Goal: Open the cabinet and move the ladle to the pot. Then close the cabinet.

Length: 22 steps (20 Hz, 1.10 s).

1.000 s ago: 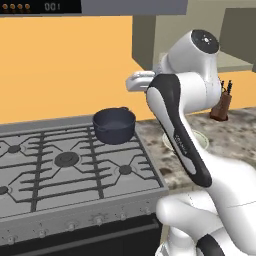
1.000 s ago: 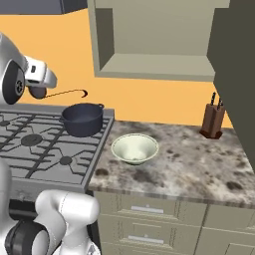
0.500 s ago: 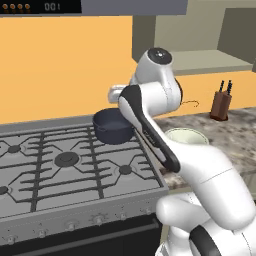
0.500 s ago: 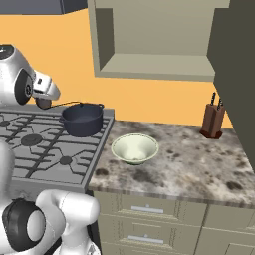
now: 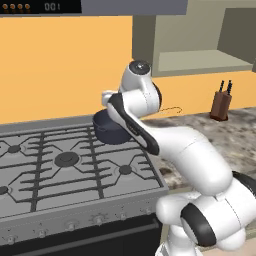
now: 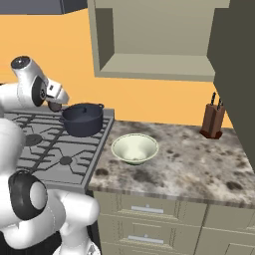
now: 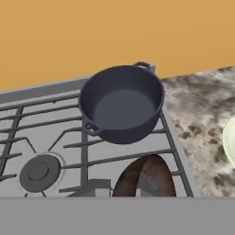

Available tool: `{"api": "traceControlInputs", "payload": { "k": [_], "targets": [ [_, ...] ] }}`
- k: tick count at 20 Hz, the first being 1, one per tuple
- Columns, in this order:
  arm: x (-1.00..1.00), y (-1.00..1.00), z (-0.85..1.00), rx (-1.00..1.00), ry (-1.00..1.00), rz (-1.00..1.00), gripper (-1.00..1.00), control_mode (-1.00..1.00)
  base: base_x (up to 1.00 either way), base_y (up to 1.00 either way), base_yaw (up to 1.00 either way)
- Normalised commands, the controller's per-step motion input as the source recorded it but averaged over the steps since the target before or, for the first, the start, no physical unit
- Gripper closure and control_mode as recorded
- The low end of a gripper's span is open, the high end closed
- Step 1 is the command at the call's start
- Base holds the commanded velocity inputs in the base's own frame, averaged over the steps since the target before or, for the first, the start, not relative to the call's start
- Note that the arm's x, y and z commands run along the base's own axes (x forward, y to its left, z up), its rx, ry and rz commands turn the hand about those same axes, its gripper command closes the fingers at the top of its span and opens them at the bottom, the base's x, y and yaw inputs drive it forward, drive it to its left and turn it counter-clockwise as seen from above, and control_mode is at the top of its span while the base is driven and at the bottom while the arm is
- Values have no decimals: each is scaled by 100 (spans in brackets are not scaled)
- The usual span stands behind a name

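Your hand [image 6: 56, 105] is hovering just left of the squat dark blue-grey pot [image 6: 82, 119]. It is staying clamped on the small dark ladle [image 7: 144, 176], its cup hanging near the pot's rim.

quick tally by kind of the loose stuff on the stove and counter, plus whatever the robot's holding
pot: 1
bowl: 1
knife block: 1
ladle: 1, carried at the gripper
total: 4

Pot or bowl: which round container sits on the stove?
The dark pot sits on the stove grates; the pale bowl rests on the speckled counter beside it.
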Motion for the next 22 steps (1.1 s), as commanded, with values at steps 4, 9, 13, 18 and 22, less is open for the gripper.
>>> {"api": "traceControlInputs", "payload": {
  "k": [4,9,13,18,22],
  "targets": [
    [63,0,-22,0,0,-3,100,-100,0,0,0],
    [68,0,-29,0,4,0,100,-100,0,0,0],
    [58,0,-37,0,6,0,100,-100,0,0,0],
    [53,0,-34,0,3,0,100,-100,0,0,0],
    [45,0,-32,0,4,0,100,-100,0,0,0]
  ]
}}
